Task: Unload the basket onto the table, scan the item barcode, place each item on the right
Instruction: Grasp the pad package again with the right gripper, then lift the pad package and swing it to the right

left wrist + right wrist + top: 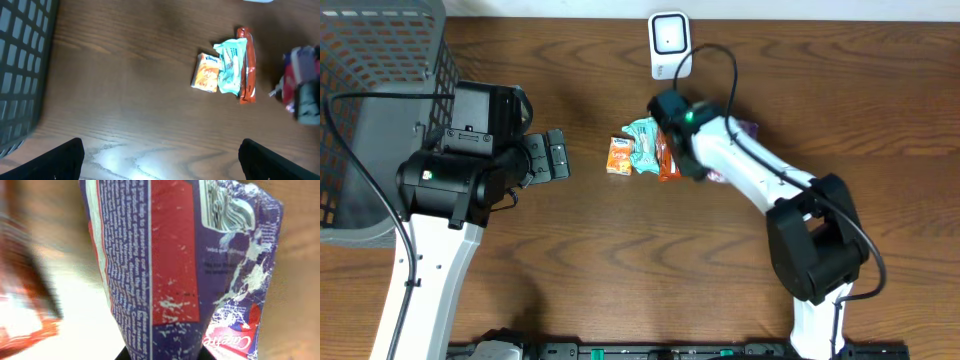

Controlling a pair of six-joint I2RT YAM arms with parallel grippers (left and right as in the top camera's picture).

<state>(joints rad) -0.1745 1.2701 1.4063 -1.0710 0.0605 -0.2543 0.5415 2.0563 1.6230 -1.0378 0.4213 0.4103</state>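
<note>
Purple-and-red packet (190, 270) fills the right wrist view, barcode (220, 202) cut off up top, right gripper (700, 168) clamped on it; overhead, the arm (760, 175) hides most of it. Left gripper (172, 167) hangs wide apart; scanner (668, 40) stands beyond.

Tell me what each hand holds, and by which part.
Right hand is shut on the purple packet, seemingly at one end; the exact contact is hidden. Left hand is open and holds nothing.

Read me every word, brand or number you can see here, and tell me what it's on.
"Kleenex": orange pack.
"Carefree", probably, upside down: purple packet.
Fine print on the purple packet: partly legible, including "help to preserve our waterways" and "Please do not"; barcode digits too blurred.
Teal packet, red packet: nothing legible.
</note>
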